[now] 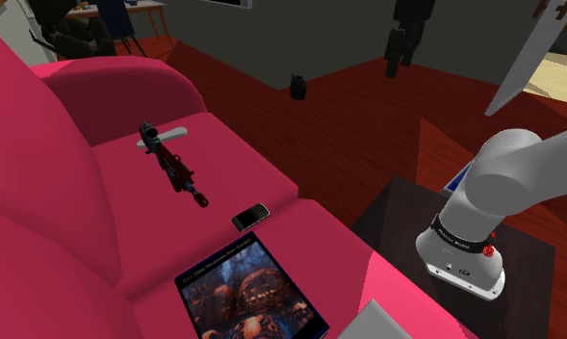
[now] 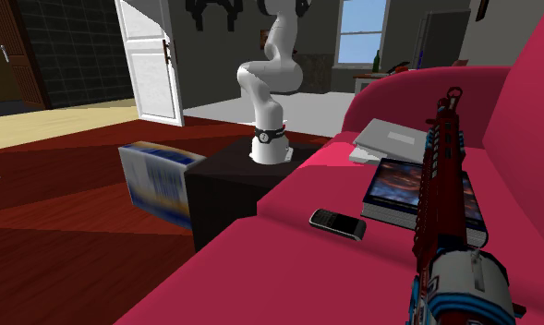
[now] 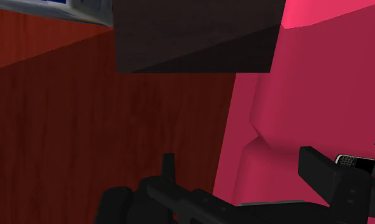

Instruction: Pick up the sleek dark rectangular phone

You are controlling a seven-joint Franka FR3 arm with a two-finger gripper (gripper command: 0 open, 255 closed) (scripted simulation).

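The dark rectangular phone (image 1: 250, 217) lies flat on the pink sofa seat (image 1: 300, 250), close to its front edge. In the second exterior view the phone (image 2: 337, 222) rests between the seat edge and a picture book. My gripper (image 3: 243, 170) is open, its black fingers (image 3: 169, 170) standing wide apart over the sofa's front face and the red-brown floor. In the wrist view one end of the phone (image 3: 358, 163) peeks out just beyond the other finger, outside the gap. Nothing is held.
A red toy rifle (image 1: 172, 169) lies further along the seat. A picture book (image 1: 247, 289) and a grey flat box (image 2: 390, 138) lie nearer the arm. The dark stand (image 2: 228, 189) abuts the sofa; a blue-white box (image 2: 154, 180) sits beside it.
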